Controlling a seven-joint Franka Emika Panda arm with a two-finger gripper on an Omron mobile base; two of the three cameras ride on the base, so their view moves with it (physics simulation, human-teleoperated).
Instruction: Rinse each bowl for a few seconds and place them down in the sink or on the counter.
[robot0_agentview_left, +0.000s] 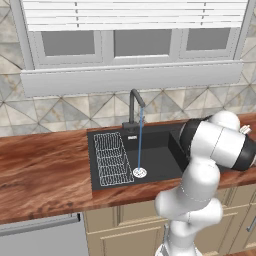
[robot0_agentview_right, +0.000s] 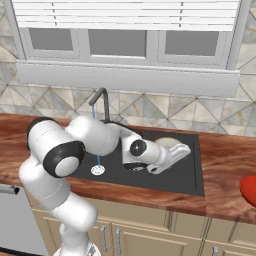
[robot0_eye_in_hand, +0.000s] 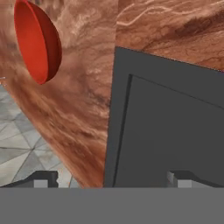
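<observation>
Meanwhile water streams into the sink holding a beige bowl.

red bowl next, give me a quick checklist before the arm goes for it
1. Water running: ok, a stream falls from the faucet toward the drain.
2. End effector open and empty: ok, fingertips stand wide apart with nothing between them.
3. Red bowl located: ok, it sits on the counter right of the sink.
4. Cream bowl out of the stream: ok, it lies in the sink behind the hand.
5. Clear path to the red bowl: cannot tell.
</observation>
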